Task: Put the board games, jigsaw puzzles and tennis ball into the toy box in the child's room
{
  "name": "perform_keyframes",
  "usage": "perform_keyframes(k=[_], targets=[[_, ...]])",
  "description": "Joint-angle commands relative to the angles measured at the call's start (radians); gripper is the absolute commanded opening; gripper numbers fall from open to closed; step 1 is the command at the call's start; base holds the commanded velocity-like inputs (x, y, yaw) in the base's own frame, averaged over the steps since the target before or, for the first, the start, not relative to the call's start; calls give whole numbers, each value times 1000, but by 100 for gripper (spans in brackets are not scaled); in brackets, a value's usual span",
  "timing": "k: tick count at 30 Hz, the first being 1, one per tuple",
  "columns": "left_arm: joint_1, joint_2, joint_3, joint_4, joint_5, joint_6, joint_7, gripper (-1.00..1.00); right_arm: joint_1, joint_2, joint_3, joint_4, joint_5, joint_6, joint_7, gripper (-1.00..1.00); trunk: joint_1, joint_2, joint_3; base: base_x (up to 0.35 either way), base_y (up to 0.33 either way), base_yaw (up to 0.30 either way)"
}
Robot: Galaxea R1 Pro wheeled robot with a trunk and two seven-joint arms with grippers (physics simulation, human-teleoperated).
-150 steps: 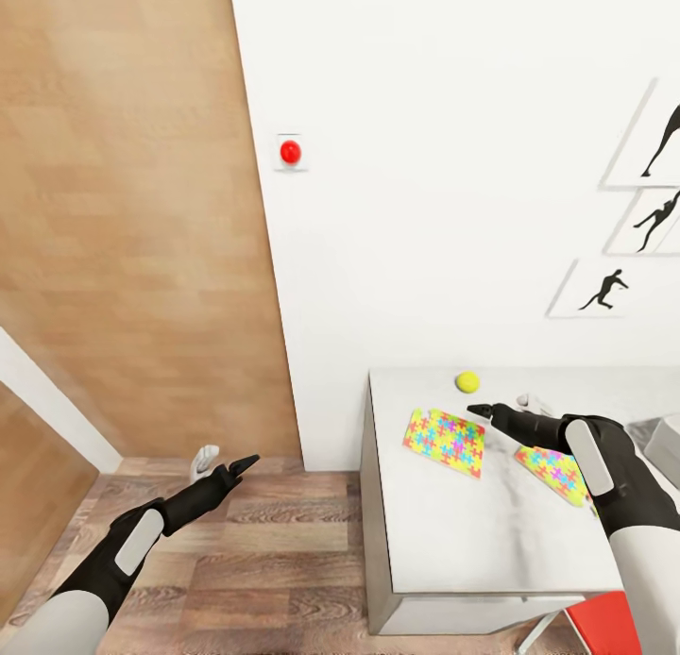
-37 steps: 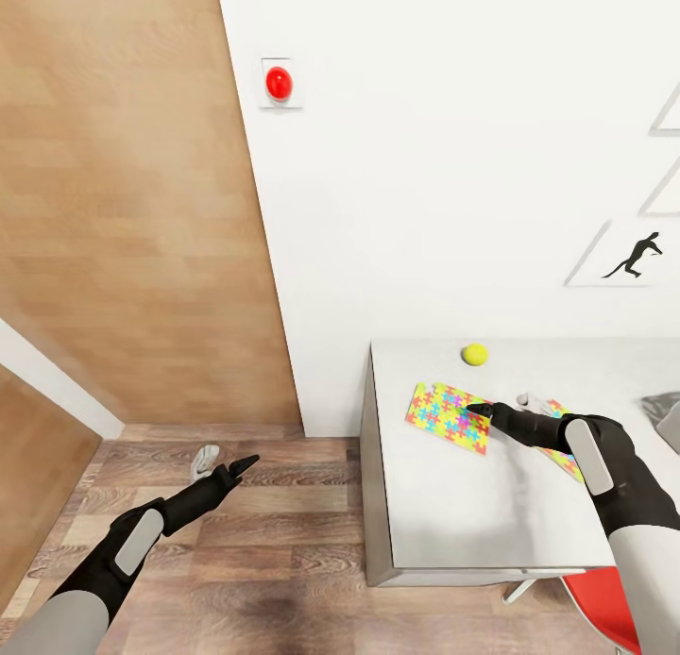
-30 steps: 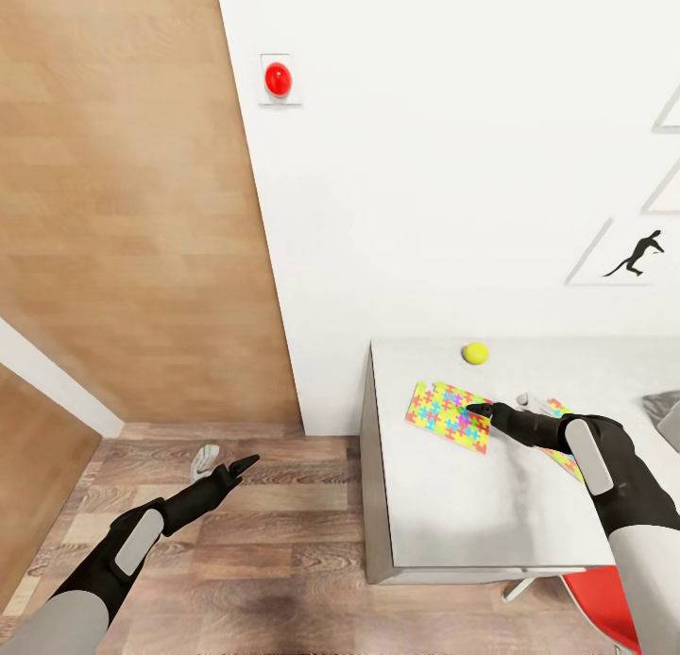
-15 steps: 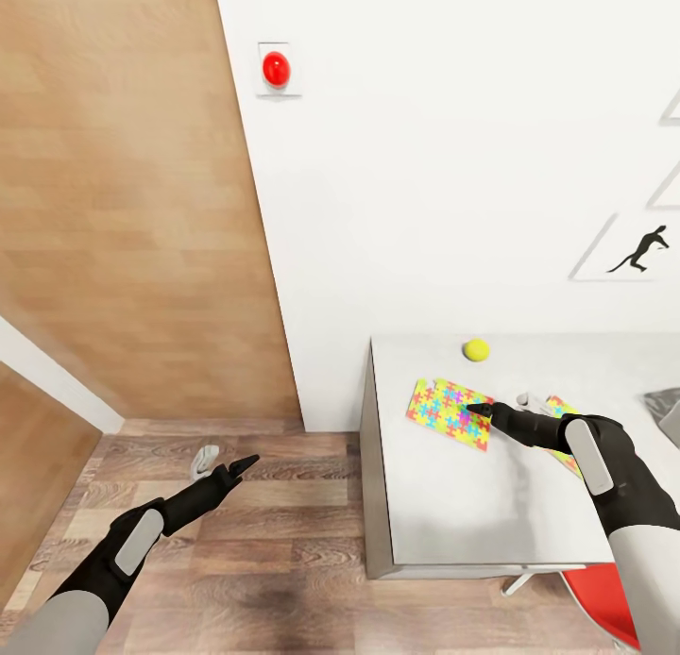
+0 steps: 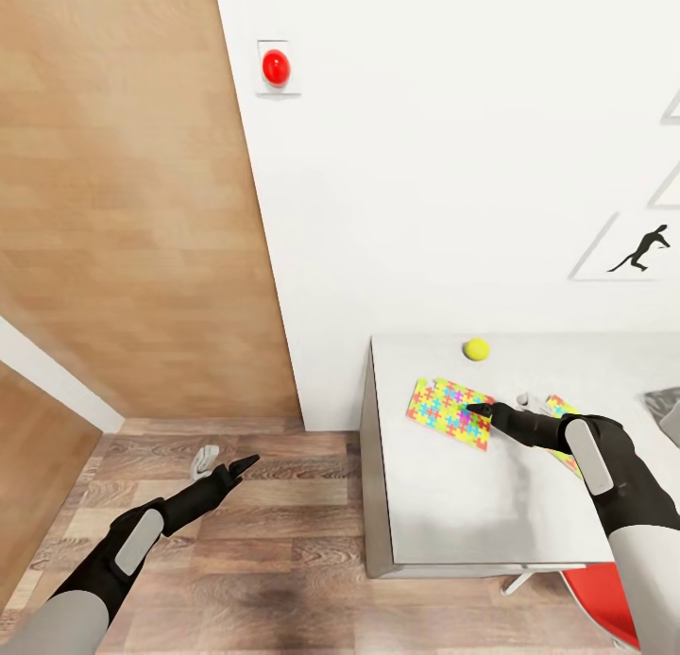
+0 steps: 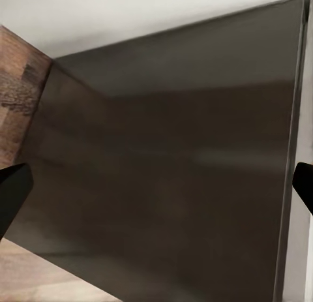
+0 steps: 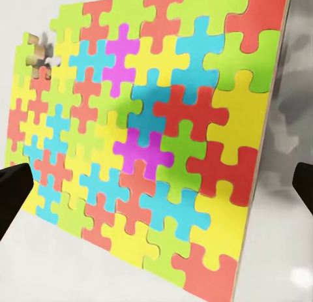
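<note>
On the pale grey table (image 5: pixel 453 504) lies a multicoloured jigsaw puzzle (image 5: pixel 447 412) near its left end. A second jigsaw puzzle (image 5: pixel 559 410) is mostly hidden behind my right gripper (image 5: pixel 501 406), which hovers open with its dark tip over the first puzzle's right edge. The right wrist view looks straight at that jigsaw puzzle (image 7: pixel 150 139), with the right gripper (image 7: pixel 156 188) spread wide around it. The tennis ball (image 5: pixel 476 349) rests near the wall behind the puzzles. A grey corner, probably the toy box (image 5: pixel 665 404), pokes in at the right edge. My left gripper (image 5: pixel 227 462) hangs open over the floor.
The left wrist view faces the table's dark grey side (image 6: pixel 169 171) between the open fingers. A red chair (image 5: pixel 604 608) stands at the table's near right corner. A white wall with a red button (image 5: pixel 275 67) is behind, a wooden panel (image 5: pixel 123 211) to the left.
The camera has shifted, so table and wall sit differently in view. Five seconds ago my right gripper's tip was beyond the near puzzle; now it is over its edge. Nothing visibly differs over the last half second.
</note>
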Motion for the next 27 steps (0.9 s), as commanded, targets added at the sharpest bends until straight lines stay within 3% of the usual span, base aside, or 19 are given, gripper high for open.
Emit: perform_keyframes(k=[1, 9, 27], targets=[[-1, 0, 2, 0, 5, 8, -1, 100, -1, 0, -2, 0, 8, 5, 9, 100, 1, -2, -2, 0, 0, 0], [-1, 0, 2, 0, 5, 8, -1, 100, -1, 0, -2, 0, 8, 5, 9, 100, 1, -2, -2, 0, 0, 22], [-1, 0, 2, 0, 5, 8, -1, 100, -1, 0, -3, 0, 8, 5, 9, 100, 1, -2, -2, 0, 0, 116]])
